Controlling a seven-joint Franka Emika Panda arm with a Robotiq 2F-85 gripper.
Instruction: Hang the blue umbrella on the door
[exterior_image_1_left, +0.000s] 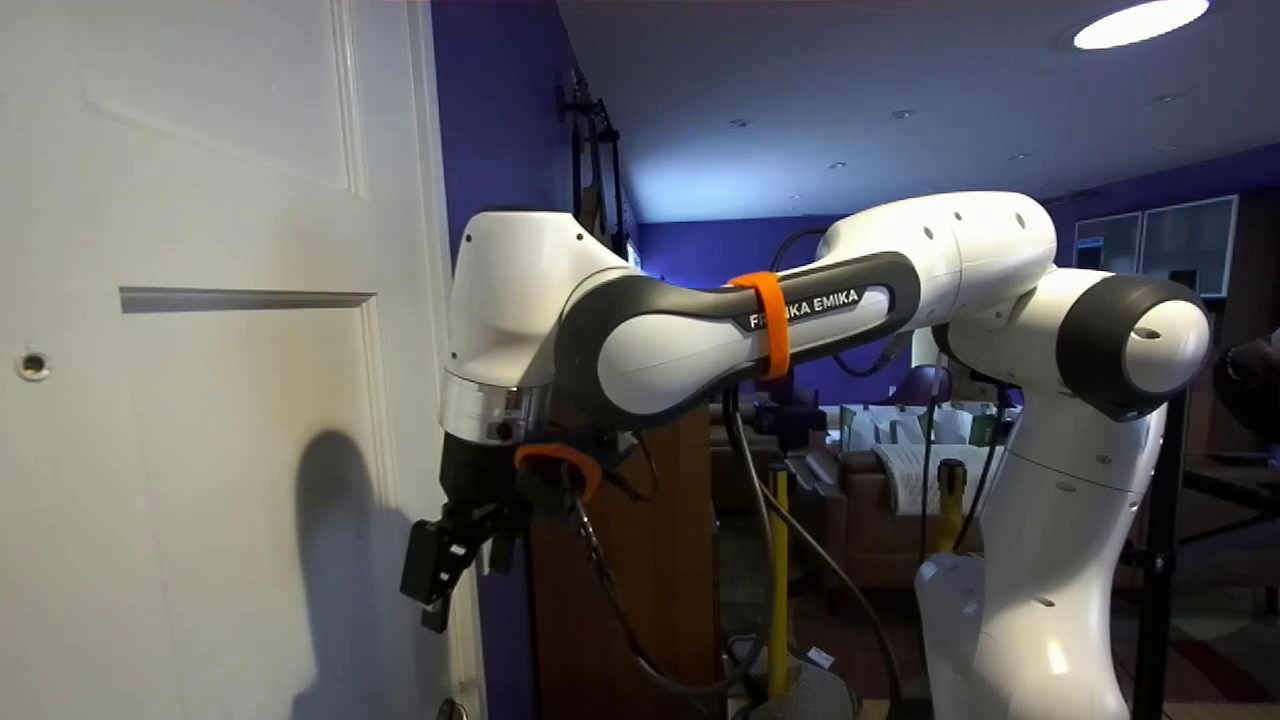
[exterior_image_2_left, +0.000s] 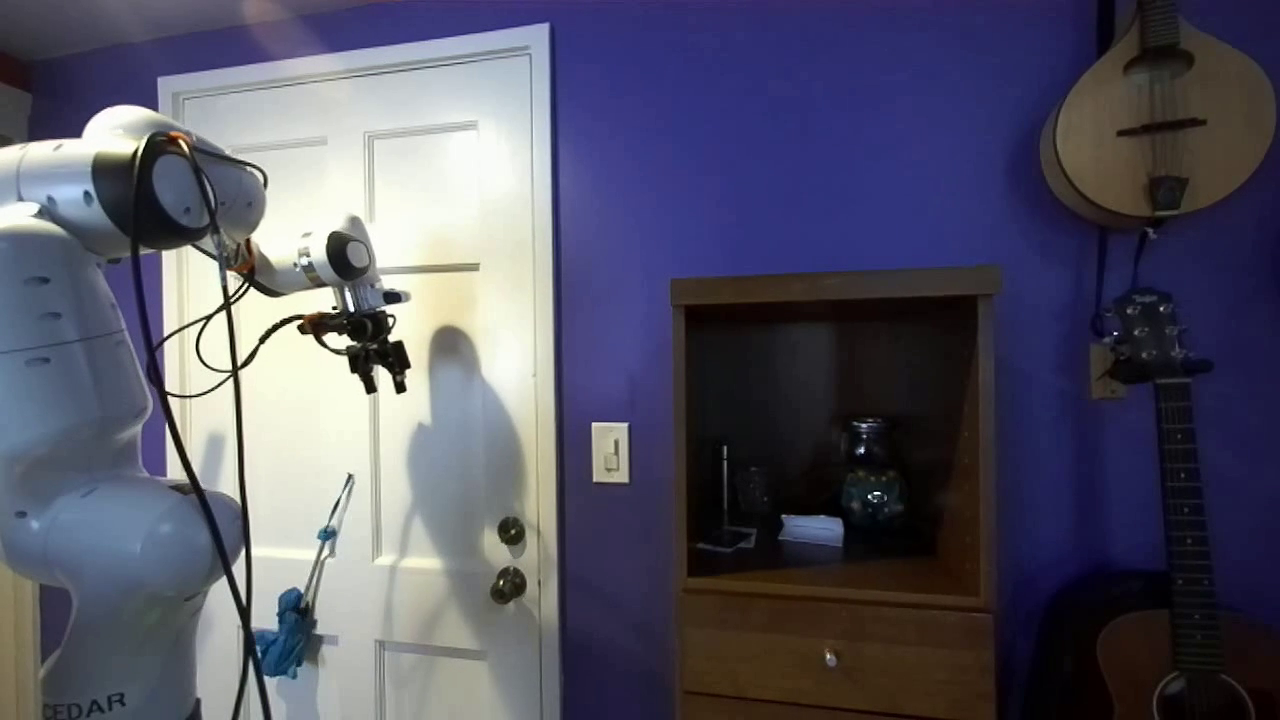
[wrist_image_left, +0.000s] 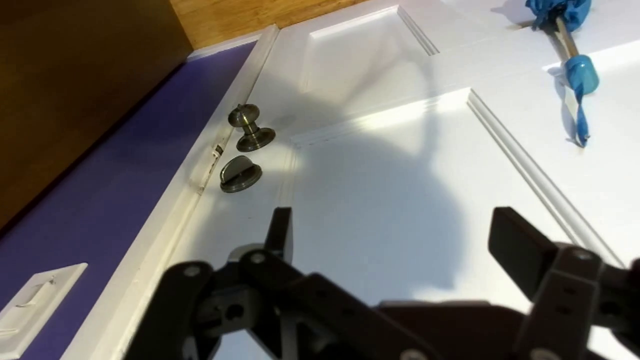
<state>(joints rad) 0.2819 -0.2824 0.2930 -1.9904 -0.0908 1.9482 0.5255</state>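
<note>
Zero load in my pincer (wrist_image_left: 390, 225): spread wide, nothing between. Blue umbrella (exterior_image_2_left: 287, 632) hangs tilted on door (exterior_image_2_left: 330, 440), strap (wrist_image_left: 581, 120) end up; can't make out what holds it. Looks done. Risk: if I swing low, slack cable (exterior_image_1_left: 595, 555) might catch umbrella, strap slips off. Bumping door could do same.

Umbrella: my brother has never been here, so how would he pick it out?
Find the white door in the purple wall. On it, left of the knob in an exterior view, hangs the umbrella. Unlike the round knob, it is blue, bunched and slanted.
</note>
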